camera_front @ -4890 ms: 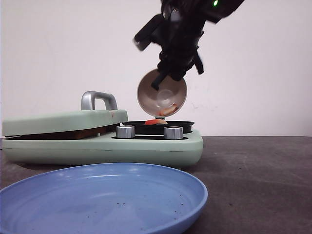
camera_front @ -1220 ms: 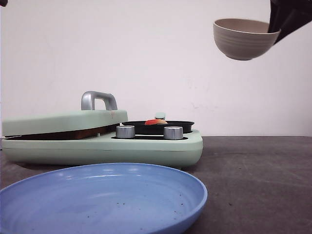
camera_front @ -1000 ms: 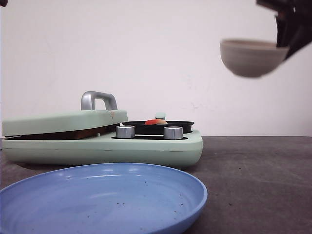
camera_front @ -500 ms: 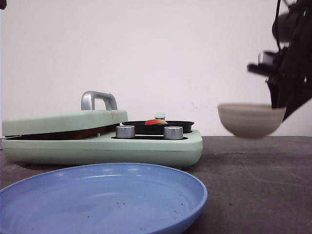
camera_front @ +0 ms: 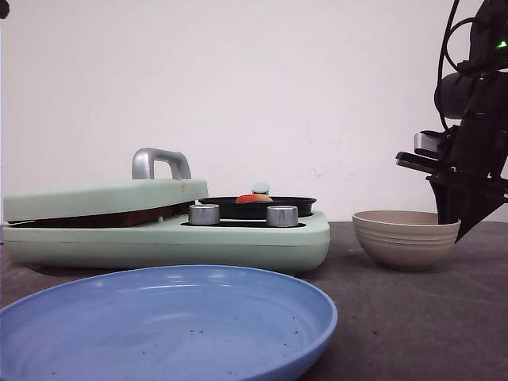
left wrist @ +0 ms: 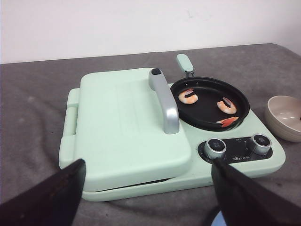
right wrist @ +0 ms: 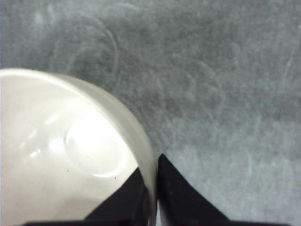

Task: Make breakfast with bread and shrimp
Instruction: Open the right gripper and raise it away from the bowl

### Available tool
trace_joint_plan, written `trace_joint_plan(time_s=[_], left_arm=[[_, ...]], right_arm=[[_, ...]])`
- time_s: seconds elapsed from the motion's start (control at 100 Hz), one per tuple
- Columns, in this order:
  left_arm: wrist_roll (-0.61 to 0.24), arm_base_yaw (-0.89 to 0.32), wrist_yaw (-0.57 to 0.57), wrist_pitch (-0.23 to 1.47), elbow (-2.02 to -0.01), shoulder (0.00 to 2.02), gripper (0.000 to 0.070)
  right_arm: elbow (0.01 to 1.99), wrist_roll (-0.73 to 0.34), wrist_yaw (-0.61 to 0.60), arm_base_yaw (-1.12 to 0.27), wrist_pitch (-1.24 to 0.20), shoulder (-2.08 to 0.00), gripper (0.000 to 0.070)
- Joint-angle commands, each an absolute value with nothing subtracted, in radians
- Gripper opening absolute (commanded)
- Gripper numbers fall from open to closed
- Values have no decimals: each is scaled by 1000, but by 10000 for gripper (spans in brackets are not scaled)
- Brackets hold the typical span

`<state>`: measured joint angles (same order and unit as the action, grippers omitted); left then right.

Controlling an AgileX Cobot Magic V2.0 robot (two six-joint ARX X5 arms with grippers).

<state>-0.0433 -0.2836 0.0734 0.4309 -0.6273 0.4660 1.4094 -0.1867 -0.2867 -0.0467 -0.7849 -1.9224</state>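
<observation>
Three orange shrimp [left wrist: 189, 97] lie in the black pan [left wrist: 209, 102] of the green cooker; in the front view only one orange-red shrimp [camera_front: 254, 198] peeks over the pan rim. The bread is hidden; a brown strip shows in the gap under the cooker's lowered lid. The beige bowl [camera_front: 405, 238] stands empty on the table to the right of the cooker. My right gripper [right wrist: 154, 188] is shut on the bowl's [right wrist: 70, 155] rim, one finger inside and one outside. My left gripper [left wrist: 146, 165] hangs open in front of the cooker, holding nothing.
A large blue plate [camera_front: 159, 325] lies at the table's near edge. The mint-green cooker [camera_front: 238, 242] has a lid with a silver handle [camera_front: 161, 161] on its left and two silver knobs [camera_front: 204, 214] at the front. A white wall stands behind.
The right gripper held the bowl tipped over the pan, then carried it upright to the right and lowered it onto the table. The shrimp still in the bowl went into the pan; the cooker has stayed put.
</observation>
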Motion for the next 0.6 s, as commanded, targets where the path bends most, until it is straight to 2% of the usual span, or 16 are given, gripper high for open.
trace_joint_plan(time_s=[0.0, 0.09, 0.13, 0.22, 0.26, 0.59], left_arm=[[-45, -286, 67, 424, -632, 470, 470], [-45, -286, 62, 424, -632, 470, 470], [-45, -286, 56, 424, -632, 470, 470], [-45, -286, 51, 424, -632, 470, 470], [-45, -286, 51, 424, -632, 470, 469], [-45, -286, 51, 427, -632, 470, 469]], right_arm=[[1427, -178, -288, -51, -771, -1942, 4], [1427, -168, -288, -51, -770, -1942, 41], [1427, -164, -288, -51, -769, -1942, 113], [1427, -162, -288, -51, -764, -1942, 322], [1427, -159, -289, -51, -763, -1942, 372], [1427, -120, -299, -49, -763, -1881, 378]])
